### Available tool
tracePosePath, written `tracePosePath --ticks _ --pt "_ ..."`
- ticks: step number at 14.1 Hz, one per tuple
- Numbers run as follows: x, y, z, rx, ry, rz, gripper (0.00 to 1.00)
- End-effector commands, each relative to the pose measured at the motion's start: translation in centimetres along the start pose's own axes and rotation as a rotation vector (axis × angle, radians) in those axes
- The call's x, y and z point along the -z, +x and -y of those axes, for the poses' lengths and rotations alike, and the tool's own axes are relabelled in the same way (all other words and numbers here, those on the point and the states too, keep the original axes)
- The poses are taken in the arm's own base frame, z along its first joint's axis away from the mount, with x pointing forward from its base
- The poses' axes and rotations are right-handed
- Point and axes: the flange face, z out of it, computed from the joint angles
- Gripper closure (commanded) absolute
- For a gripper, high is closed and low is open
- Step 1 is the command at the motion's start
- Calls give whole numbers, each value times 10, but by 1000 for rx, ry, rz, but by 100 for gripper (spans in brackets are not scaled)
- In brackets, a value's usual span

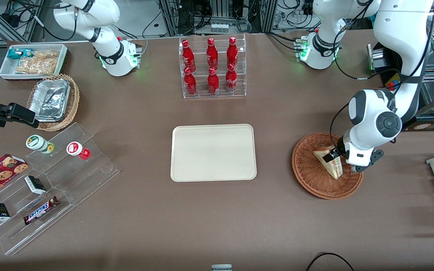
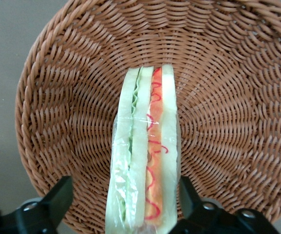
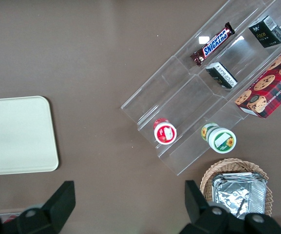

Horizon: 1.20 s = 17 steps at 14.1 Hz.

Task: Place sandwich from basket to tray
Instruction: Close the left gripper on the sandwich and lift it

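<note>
The sandwich [image 1: 331, 164], a pale bread wedge in clear wrap with red and green filling along its edge [image 2: 145, 161], stands on edge in the reddish-brown woven basket [image 1: 307, 177] toward the working arm's end of the table. My left gripper [image 1: 334, 156] is still above the basket [image 2: 62, 97] and open, with one finger on each side of the sandwich. Both black fingers are clear of the wrap. The cream tray [image 1: 213, 152] lies flat at the table's middle, with nothing on it.
A clear rack of red bottles [image 1: 212, 67] stands farther from the front camera than the tray. Toward the parked arm's end are a clear stepped shelf with snacks [image 1: 47, 180], a tan basket with foil trays [image 1: 53, 101] and a white bin [image 1: 32, 60].
</note>
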Motion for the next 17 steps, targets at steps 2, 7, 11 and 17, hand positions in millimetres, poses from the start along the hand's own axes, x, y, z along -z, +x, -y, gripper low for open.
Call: tracePosePath --ticks 2,7,11,17 --pt "-4 -5 -6 82 -5 6 85" --pt "27 3 -20 67 0 12 93" --pt "78 -17 -70 -32 27 71 94" --pt "81 -80 -185 -367 57 -3 94"
